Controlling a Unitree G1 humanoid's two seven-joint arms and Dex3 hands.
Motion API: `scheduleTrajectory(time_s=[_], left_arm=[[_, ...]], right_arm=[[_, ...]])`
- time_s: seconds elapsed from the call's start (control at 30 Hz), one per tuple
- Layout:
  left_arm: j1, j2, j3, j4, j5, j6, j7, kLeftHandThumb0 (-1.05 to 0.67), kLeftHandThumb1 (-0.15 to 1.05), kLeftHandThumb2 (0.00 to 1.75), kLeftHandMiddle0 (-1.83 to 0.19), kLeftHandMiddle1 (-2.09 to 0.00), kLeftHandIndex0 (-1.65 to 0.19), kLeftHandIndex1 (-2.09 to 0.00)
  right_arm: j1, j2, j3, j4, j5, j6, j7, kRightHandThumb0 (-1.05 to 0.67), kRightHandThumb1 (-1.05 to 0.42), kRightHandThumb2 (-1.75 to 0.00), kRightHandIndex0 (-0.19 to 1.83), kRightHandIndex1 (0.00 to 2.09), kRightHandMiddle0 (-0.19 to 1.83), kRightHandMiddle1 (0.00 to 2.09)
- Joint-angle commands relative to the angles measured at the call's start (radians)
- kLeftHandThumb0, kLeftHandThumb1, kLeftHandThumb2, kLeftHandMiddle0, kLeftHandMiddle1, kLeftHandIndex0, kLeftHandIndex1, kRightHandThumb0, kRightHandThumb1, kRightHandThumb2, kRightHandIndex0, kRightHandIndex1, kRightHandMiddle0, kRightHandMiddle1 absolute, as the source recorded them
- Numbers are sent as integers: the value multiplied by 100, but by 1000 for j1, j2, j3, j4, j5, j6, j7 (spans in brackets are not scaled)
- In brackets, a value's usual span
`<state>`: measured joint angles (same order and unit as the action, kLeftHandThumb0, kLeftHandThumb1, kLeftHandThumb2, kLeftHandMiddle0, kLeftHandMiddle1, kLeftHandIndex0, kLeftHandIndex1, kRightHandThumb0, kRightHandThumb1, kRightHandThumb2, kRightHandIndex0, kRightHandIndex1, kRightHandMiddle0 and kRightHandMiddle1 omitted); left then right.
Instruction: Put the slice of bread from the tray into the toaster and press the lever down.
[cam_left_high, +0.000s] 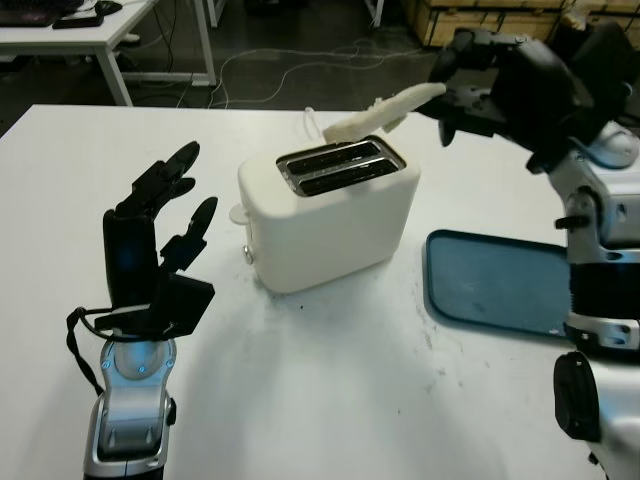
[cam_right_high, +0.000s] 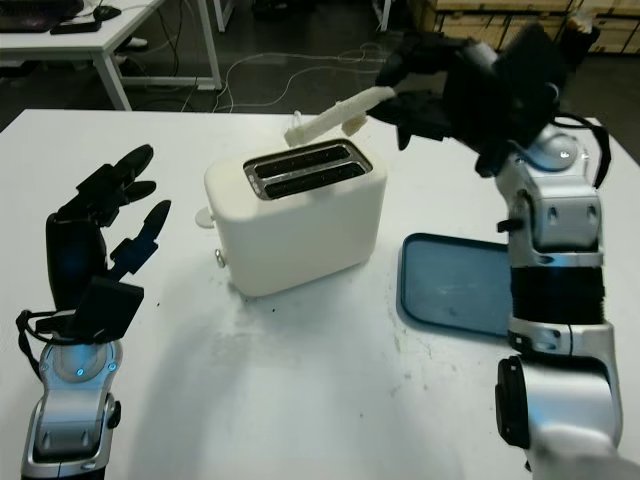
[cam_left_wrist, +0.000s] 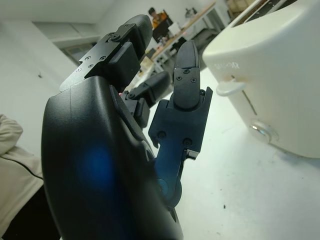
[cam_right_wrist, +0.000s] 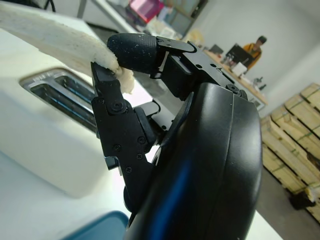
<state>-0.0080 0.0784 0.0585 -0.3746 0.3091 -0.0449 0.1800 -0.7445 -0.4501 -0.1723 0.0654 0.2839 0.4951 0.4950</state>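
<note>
From the head camera, the right hand (cam_left_high: 470, 95) pinches one bread slice (cam_left_high: 380, 112) above the single toaster (cam_left_high: 330, 205), beside one tray (cam_left_high: 495, 280). The left hand (cam_left_high: 160, 235) is open, left of the toaster. Right wrist view: fingers (cam_right_wrist: 132, 47) clamp the bread.

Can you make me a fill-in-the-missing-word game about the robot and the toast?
1. The right hand holds the ____ above the toaster.
2. The toaster has ____ slots on top.
3. The blue tray now lies ____.
4. The left hand, beside the toaster, holds ____.

Missing words: bread; two; empty; nothing
</note>
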Motion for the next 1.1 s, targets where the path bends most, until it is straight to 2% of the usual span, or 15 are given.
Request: scheduleTrajectory(time_s=[0.0,0.23,0.47,0.67,1.07], left_arm=[[0,-1,-4,-10,18,4,5,-40,92,21,-43,-81,-68,-1],[-1,0,-4,-1,12,-9,6,-39,92,21,-43,-81,-68,-1],[0,-4,-7,-11,20,9,10,-40,92,21,-43,-81,-68,-1],[2,-5,-6,-9,27,4,12,-39,92,21,-43,-80,-68,-1],[-1,-5,-5,-5,24,-2,11,-39,92,21,-44,-80,-68,-1]], right_arm=[[21,3,-24,-48,44,44,-6,-40,-92,-12,102,161,93,135],[60,-15,-20,-85,73,57,21,-40,-92,-12,107,154,95,133],[53,-5,17,-50,41,47,14,-40,-92,-12,107,158,93,145],[26,-13,69,20,-9,30,15,-38,-92,-15,107,155,97,137],[34,1,83,14,-20,76,10,-37,-92,-11,110,153,99,129]])
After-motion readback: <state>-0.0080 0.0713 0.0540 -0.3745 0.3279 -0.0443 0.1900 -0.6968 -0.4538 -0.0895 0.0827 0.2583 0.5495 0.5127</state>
